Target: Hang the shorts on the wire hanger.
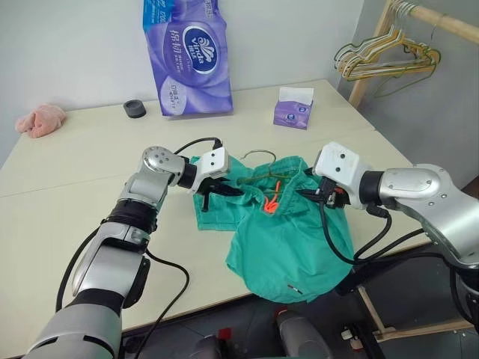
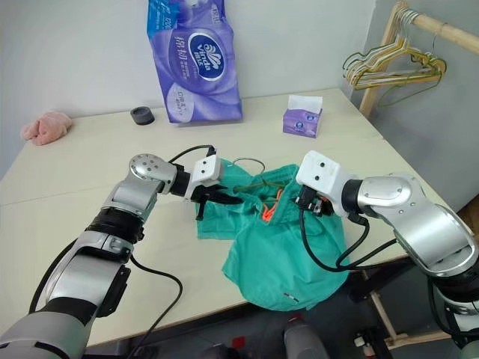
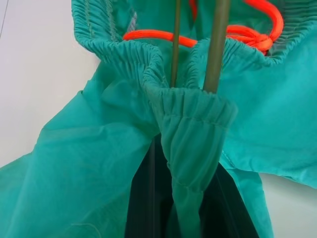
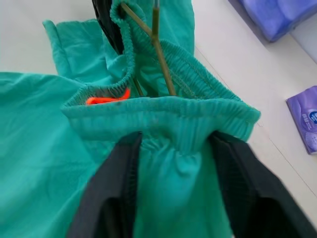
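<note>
Teal-green thin fabric shorts (image 1: 281,239) draped at table edge, between both grippers; thin olive-grey wire hanger (image 4: 157,54) already inside waistband, long axis across toward left gripper (image 1: 217,188); left pinched shut on waistband; right gripper (image 4: 173,198) spread, straddling waistband, nearer free side.

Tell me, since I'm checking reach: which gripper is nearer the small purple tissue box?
Right. The right gripper is at the shorts' waistband, just below the tissue box in the head view. The left gripper is farther off across the shorts.
</note>
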You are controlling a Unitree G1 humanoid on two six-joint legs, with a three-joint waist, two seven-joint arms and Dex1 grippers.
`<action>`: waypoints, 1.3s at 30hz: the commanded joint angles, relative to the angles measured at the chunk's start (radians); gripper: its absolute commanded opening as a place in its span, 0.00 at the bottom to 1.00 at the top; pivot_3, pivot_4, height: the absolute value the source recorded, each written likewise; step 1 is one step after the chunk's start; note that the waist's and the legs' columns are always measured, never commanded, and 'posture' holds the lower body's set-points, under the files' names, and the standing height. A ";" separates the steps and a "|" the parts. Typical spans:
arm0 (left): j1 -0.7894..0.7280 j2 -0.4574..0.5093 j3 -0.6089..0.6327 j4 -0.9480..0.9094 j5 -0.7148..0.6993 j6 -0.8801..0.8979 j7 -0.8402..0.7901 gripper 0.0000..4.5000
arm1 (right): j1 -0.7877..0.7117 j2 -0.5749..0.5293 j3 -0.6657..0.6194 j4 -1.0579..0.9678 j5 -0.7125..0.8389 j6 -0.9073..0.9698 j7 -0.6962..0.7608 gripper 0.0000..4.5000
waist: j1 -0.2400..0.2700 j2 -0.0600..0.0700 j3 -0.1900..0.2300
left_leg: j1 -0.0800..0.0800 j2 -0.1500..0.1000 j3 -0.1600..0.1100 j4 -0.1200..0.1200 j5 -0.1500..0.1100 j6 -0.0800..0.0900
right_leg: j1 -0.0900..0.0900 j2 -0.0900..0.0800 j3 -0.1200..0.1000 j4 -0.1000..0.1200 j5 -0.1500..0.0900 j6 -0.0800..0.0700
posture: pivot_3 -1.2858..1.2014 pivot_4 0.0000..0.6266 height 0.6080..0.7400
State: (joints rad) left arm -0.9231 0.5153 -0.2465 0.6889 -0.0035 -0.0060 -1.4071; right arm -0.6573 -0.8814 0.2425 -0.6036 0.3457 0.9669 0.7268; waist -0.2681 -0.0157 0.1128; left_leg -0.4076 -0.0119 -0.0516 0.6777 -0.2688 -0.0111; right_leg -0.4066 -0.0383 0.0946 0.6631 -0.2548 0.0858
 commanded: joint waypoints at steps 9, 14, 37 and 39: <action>0.006 -0.010 0.019 -0.049 -0.026 -0.010 0.003 0.00 | 0.078 -0.249 -0.156 0.005 0.024 -0.039 0.163 0.70 | -0.001 0.000 0.000 | 0.000 0.000 0.001 0.000 0.000 0.000 | 0.000 0.000 0.000 0.000 0.000 0.000 | 0.40 0.14 1.00; -0.003 -0.019 0.018 -0.039 -0.024 -0.017 0.003 0.00 | 0.071 -0.237 -0.104 0.066 0.028 -0.035 0.211 0.70 | -0.007 0.001 0.000 | 0.000 0.000 0.001 -0.001 0.000 0.000 | 0.000 0.000 0.000 0.000 0.000 0.000 | 0.39 0.14 1.00; -0.006 -0.028 0.018 -0.031 -0.019 -0.028 0.008 0.00 | -0.139 -0.008 0.192 0.384 -0.229 -0.169 0.325 0.49 | -0.015 0.001 0.000 | 0.000 -0.001 0.000 -0.001 0.000 0.000 | 0.000 -0.001 0.000 0.000 0.000 -0.001 | 0.39 0.13 1.00; -0.010 -0.029 0.021 -0.026 -0.021 -0.027 0.011 0.00 | -0.137 -0.008 0.208 0.394 -0.248 -0.185 0.344 0.35 | -0.016 0.001 0.000 | 0.000 -0.001 0.000 -0.001 0.000 0.000 | 0.000 -0.001 -0.001 0.000 0.000 -0.001 | 0.39 0.13 1.00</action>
State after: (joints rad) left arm -0.9079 0.4867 -0.2470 0.6766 -0.0056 -0.0272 -1.4054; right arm -0.7663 -0.8863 0.4492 -0.2036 0.1175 0.8067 1.0509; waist -0.2840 -0.0143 0.1129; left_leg -0.4073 -0.0126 -0.0519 0.6772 -0.2689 -0.0111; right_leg -0.4069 -0.0396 0.0941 0.6633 -0.2553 0.0852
